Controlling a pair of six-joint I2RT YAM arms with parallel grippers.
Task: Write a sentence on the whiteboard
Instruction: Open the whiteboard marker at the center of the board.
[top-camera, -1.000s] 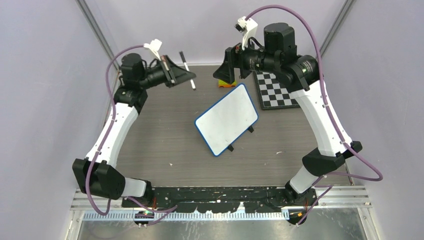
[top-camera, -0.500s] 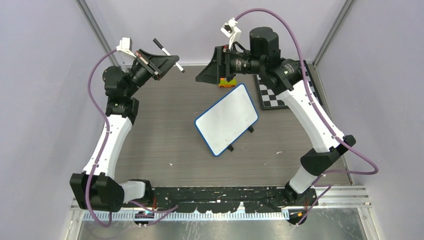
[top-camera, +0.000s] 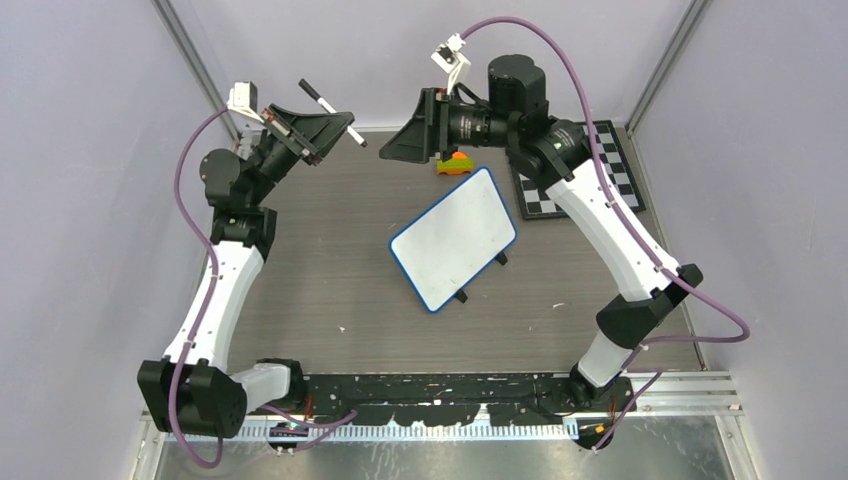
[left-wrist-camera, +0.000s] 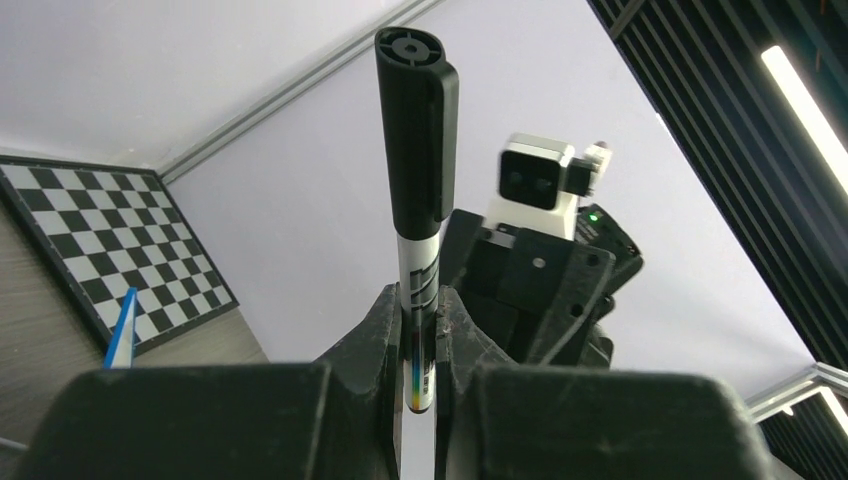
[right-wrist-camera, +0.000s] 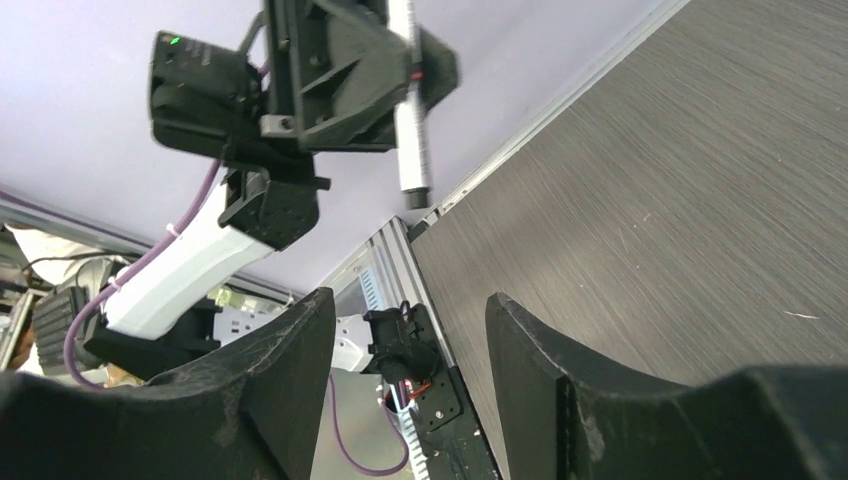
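The left arm has risen and both have turned inward. Whiteboard (top-camera: 455, 238) blank at the middle of the counter (top-camera: 330, 270), long axis diagonal. Beyond it, over the far edge, left tool (left-wrist-camera: 420, 320) clamps a capped marker (left-wrist-camera: 417, 130); right tool (right-wrist-camera: 410, 330) faces it close, jaws apart, empty.

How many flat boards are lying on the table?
2. The whiteboard lies near the middle of the table; the checkered board lies at its far right, partly hidden by the right arm. No other board shows.

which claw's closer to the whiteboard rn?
Right. The right claw hangs open just past the whiteboard's far edge, pointing left. The left claw, shut on a marker, is raised further off to the far left.
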